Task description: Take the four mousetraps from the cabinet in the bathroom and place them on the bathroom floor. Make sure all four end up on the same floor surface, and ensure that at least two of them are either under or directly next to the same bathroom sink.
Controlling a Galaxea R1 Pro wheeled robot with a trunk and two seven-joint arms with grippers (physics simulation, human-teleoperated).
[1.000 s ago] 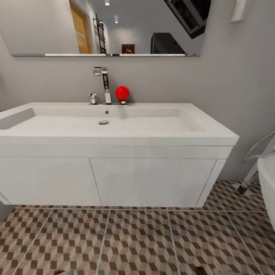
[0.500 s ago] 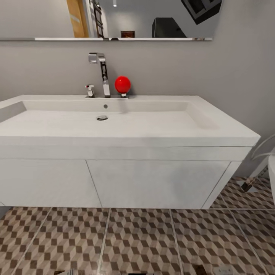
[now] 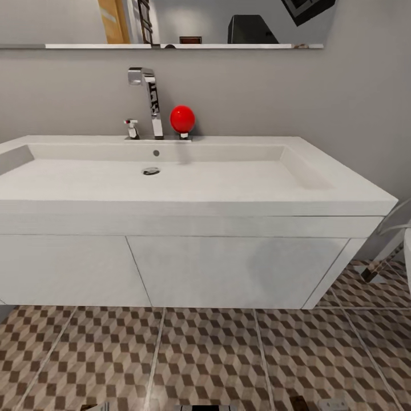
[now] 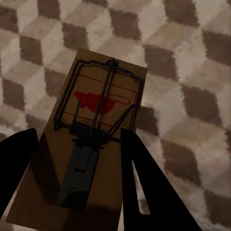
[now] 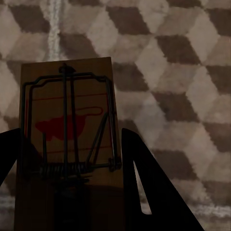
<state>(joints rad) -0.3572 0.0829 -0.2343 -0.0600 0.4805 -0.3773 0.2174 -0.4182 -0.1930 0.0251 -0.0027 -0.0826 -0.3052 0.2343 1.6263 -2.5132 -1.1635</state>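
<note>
Head view: we're square in front of the sink point(image 3: 171, 182), a wide white basin on a white vanity point(image 3: 228, 271), with a chrome faucet point(image 3: 149, 103) at the back rim and a red ball point(image 3: 182, 119) just beside it. A mirror point(image 3: 171, 23) runs along the grey wall above. The cube-patterned floor point(image 3: 217, 359) spreads out below the vanity.

Left wrist view: the left gripper point(image 4: 79, 159) is clamped on a mousetrap point(image 4: 94, 139), its dark fingers pressed against both long edges of the wooden board. The wire spring and bar sit on top over a red mouse print, and floor tiles show behind it.

Right wrist view: same story. The right gripper point(image 5: 70, 168) is closed on a second mousetrap point(image 5: 70, 144), fingers flanking the board, wire frame facing the camera, a pale grout line crossing the tiles behind. From these views I cannot tell whether either board touches the floor
</note>
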